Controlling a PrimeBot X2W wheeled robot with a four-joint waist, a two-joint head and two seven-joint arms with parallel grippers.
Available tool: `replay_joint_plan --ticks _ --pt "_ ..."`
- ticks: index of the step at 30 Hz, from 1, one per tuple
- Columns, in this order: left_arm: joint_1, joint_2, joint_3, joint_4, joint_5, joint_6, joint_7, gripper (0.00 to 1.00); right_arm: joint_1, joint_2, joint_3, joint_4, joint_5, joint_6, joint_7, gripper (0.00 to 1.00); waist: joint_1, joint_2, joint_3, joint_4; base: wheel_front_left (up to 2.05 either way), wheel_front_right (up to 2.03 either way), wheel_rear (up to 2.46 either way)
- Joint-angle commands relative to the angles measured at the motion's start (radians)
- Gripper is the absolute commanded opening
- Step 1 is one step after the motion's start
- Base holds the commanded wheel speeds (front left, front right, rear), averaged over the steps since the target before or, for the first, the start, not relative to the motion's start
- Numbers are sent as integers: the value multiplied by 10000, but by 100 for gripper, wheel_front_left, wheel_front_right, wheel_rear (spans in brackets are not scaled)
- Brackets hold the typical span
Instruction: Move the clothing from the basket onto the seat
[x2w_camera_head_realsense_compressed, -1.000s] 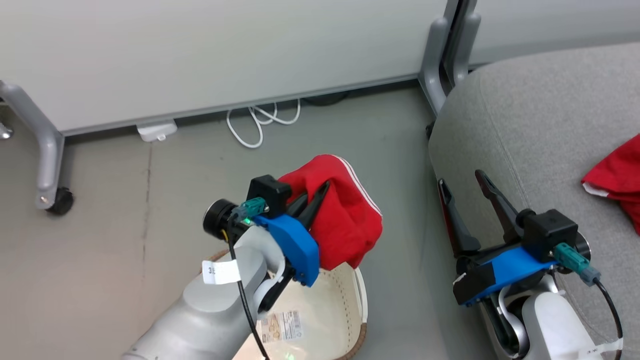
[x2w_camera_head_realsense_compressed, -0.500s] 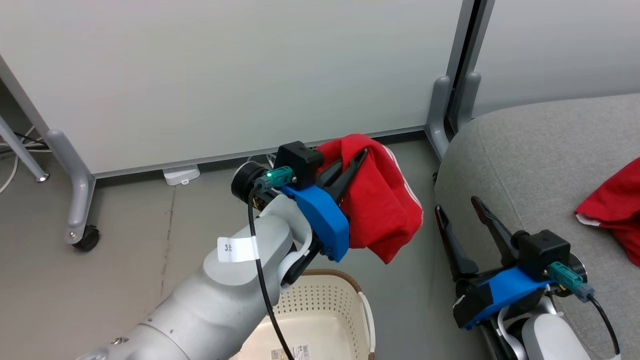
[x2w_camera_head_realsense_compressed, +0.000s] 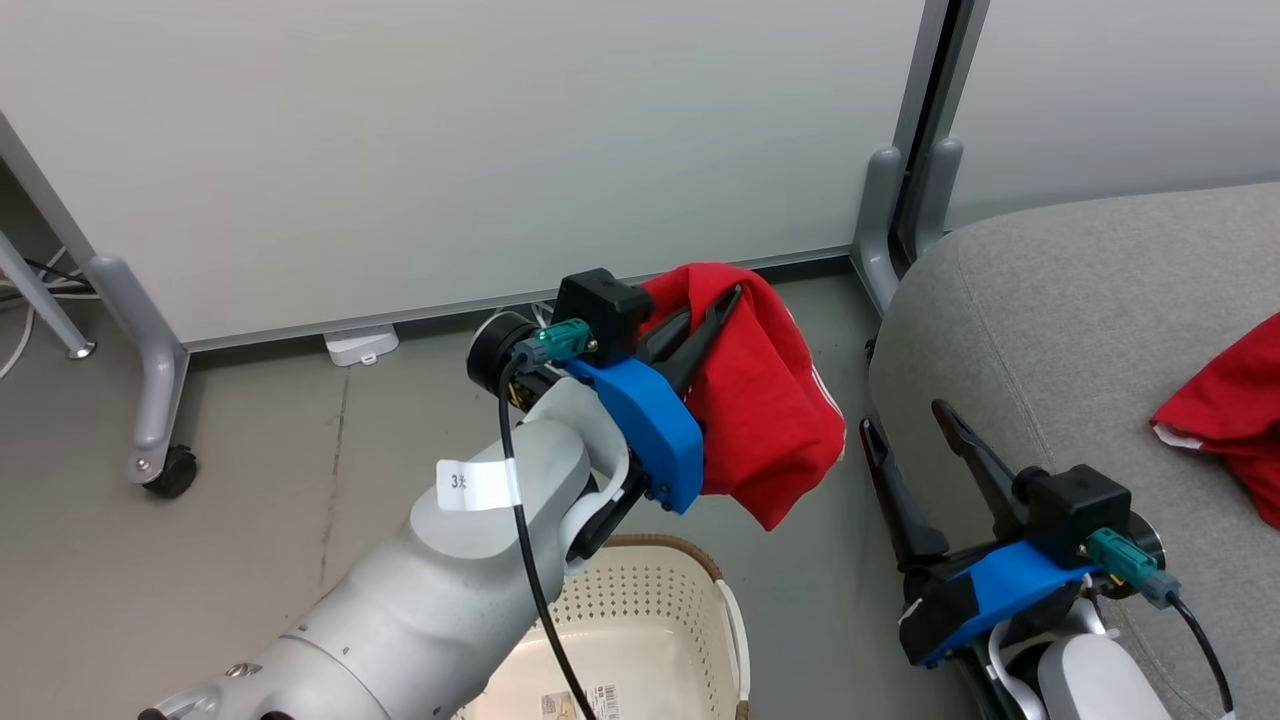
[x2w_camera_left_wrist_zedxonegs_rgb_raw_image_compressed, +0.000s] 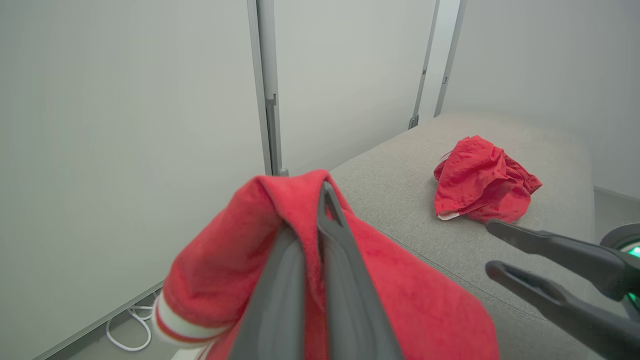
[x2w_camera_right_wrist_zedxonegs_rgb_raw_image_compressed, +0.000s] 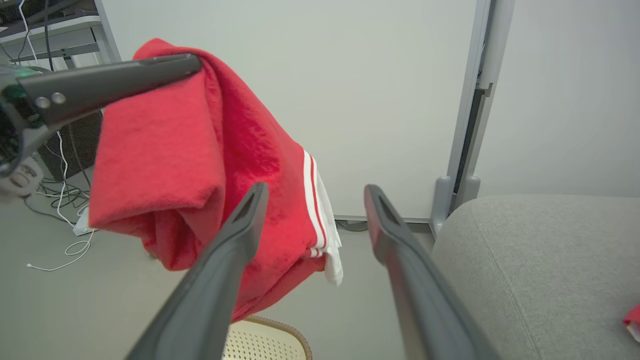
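**Head view.** The left gripper (x2w_camera_head_realsense_compressed: 728, 300) is pressed together on a fold of the held garment (x2w_camera_head_realsense_compressed: 770, 420), a red piece with white stripe trim. The garment hangs clear in the air, above the floor (x2w_camera_head_realsense_compressed: 250, 480), higher than the basket (x2w_camera_head_realsense_compressed: 737, 640) and beside the seat's (x2w_camera_head_realsense_compressed: 1050, 300) rounded edge, not touching it. The basket stands on the floor below the left forearm, with a paper label visible on its base. The right gripper (x2w_camera_head_realsense_compressed: 903, 418) is spread and holds nothing; its fingers lie along the seat's rounded side edge. The second garment (x2w_camera_head_realsense_compressed: 1225, 410) lies crumpled on top of the seat, well apart from that edge. A pale partition panel (x2w_camera_head_realsense_compressed: 450, 150) on wheeled legs stands behind.

**Left wrist view.** The two dark fingers meet at the tips with red cloth pinched between them. The held garment drapes over both sides of the fingers, a white-striped cuff hanging at the lower left. The second garment rests on the seat top, toward its far end. The spread right gripper enters from the lower right, over the seat's near edge.

**Right wrist view.** The right fingers stand wide apart and are empty. The held garment hangs from the left gripper at the upper left, with the white stripes facing the camera. The basket's brown rim shows beneath it. The seat's rounded corner is at the lower right.
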Motion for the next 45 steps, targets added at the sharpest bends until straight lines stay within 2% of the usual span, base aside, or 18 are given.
replay_joint_plan --ticks 1,7,14,33,41,42,43,44,45 --pt "-118 -11 -41 39 -28 -15 -73 0 166 -18 69 -1 6 1 58 100 1 0 27 4 0 0 0" --pt "-122 -15 -84 26 -110 -15 -74 0 100 -36 544 257 118 1 221 100 1 0 65 -3 0 0 0" --pt "-228 -13 -195 -57 -196 -16 -77 0 -590 -121 1359 1314 312 1 205 100 1 0 194 17 0 0 0" --pt "-355 -15 -282 -101 -262 -16 -79 0 -3637 12 3014 4904 1366 1 -1086 100 1 0 522 204 0 0 0" --pt "-316 -13 -329 -50 -292 -16 -80 0 -4214 24 3569 5790 2047 1 -1537 100 1 0 469 175 0 0 0" --pt "-304 -13 -332 -41 -299 -16 -80 0 -4254 24 3634 5864 2126 1 -1573 78 1 0 460 166 0 0 0" --pt "-288 -15 -333 -42 -311 -16 -80 0 -4304 25 3705 5944 2207 1 -1588 37 1 0 453 156 0 0 0" --pt "-273 -15 -329 -39 -318 -16 -80 0 -4349 25 3756 6018 2284 1 -1622 7 1 0 448 147 0 0 0" --pt "-259 -14 -327 -39 -326 -16 -80 0 -4387 25 3799 6083 2344 1 -1642 0 1 0 443 138 0 0 0"
